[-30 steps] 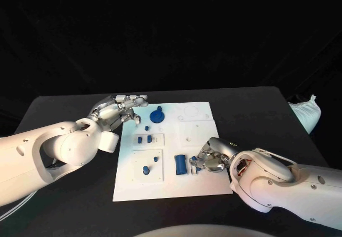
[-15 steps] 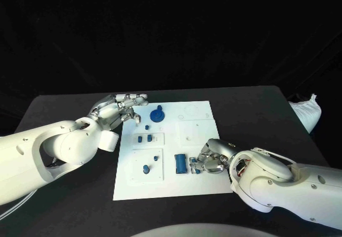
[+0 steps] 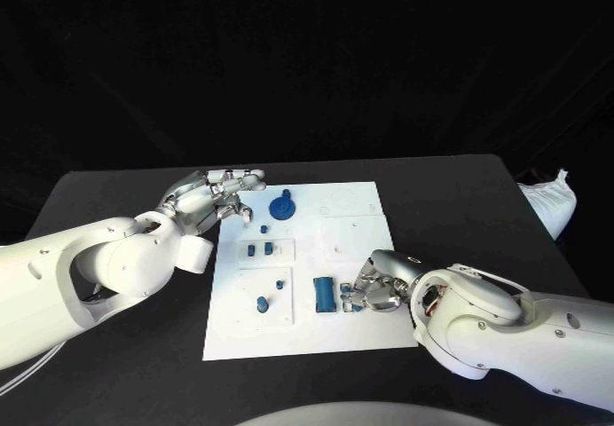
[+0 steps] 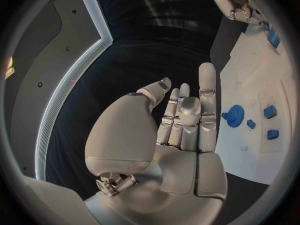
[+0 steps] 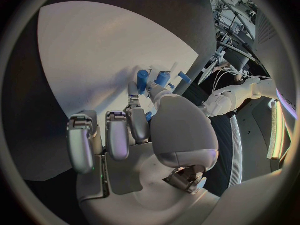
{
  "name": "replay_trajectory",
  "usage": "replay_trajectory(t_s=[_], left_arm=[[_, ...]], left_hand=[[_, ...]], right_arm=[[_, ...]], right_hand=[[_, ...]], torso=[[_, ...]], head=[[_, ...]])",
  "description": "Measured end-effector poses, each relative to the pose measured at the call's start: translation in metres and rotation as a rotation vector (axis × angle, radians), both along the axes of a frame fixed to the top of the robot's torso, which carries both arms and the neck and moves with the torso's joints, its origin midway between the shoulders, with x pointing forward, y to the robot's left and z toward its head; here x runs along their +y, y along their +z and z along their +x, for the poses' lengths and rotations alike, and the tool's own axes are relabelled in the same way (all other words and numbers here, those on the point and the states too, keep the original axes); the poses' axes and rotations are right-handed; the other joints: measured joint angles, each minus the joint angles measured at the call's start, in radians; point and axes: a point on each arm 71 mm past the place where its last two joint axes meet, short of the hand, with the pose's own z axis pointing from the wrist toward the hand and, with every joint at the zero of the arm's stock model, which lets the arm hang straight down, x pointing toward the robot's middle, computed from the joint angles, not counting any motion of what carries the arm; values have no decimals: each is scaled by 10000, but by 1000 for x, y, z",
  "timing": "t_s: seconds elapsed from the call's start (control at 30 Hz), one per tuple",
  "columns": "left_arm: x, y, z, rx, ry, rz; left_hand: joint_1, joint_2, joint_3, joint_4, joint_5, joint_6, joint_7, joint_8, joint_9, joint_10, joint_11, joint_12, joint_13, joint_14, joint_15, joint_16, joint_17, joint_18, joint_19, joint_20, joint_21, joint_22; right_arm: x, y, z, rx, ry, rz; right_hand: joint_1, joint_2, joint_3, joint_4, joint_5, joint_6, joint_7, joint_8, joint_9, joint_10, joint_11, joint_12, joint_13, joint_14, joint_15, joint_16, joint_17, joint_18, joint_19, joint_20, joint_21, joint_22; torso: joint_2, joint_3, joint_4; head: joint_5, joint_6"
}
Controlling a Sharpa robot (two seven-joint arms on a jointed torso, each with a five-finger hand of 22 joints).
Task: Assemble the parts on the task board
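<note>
My right hand (image 3: 375, 291) pinches a small blue part (image 3: 348, 307) on the task board (image 3: 361, 333); left hand (image 3: 215, 196) spread, empty.

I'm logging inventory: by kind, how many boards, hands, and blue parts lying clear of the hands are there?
Task board: 1
Hands, left hand and right hand: 2
Blue gear: 1
Long blue block: 1
Small blue pieces: 5
Total: 10

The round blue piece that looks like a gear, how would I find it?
Find the white task board in the middle of the black table. Near its far edge, beside the left robot hand, lies the blue gear. It is the only round, flat, toothed piece; the others are small blocks and pegs.
</note>
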Motion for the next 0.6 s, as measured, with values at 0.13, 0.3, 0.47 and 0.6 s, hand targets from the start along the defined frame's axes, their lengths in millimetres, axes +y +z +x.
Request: replay_trajectory(t_s=[0.13, 0.3, 0.47, 0.6], left_arm=[[0, 0, 0, 9, -5, 4], [0, 0, 0, 20, -16, 8], [0, 0, -1, 29, -29, 8], [0, 0, -1, 34, -33, 10]], left_hand=[[0, 0, 0, 0, 0, -1, -1, 0, 0, -37, -36, 57, 0, -34, 34, 0, -35, 0, 0, 0, -47, -8], [0, 0, 0, 0, 0, -1, -1, 0, 0, -37, -36, 83, 0, -35, 34, 0, -42, -1, -36, 36, -47, -13], [0, 0, 0, 0, 0, -1, -1, 0, 0, -36, -36, 83, -1, -34, 34, 0, -42, 0, -36, 36, -47, -13], [0, 0, 0, 0, 0, -1, -1, 0, 0, -36, -36, 83, -1, -35, 34, 0, -41, -1, -36, 36, -47, -13]], right_arm=[[1, 0, 1, -6, 30, -39], [2, -1, 2, 27, 69, -103], [2, -1, 2, 31, 110, -154], [2, -2, 2, 45, 149, -199]], right_hand=[[-73, 59, -126, 73, 1, 1, -1, 41, 12, 0, 1, 0, 0, 0, 0, 0, 0, 0, 0, 0, 0, 0], [-320, 58, -476, 329, 417, 1, 0, 113, 56, 0, 1, 0, 0, 0, 0, 0, -1, 0, 0, 0, 0, -1], [-395, 132, -744, 497, 679, 1, 0, 156, 88, 1, 2, 0, -1, 0, 1, 0, -1, 0, 0, 0, 0, -1], [-499, 224, -1003, 676, 757, 12, -12, 192, 131, 20, -18, 56, -2, -7, -6, 0, -1, 0, 0, 1, 0, -2]], torso=[[0, -1, 0], [1, 2, 0], [0, 2, 0], [-1, 2, 0]], head=[[0, -6], [20, -12], [20, -20], [18, -22]])
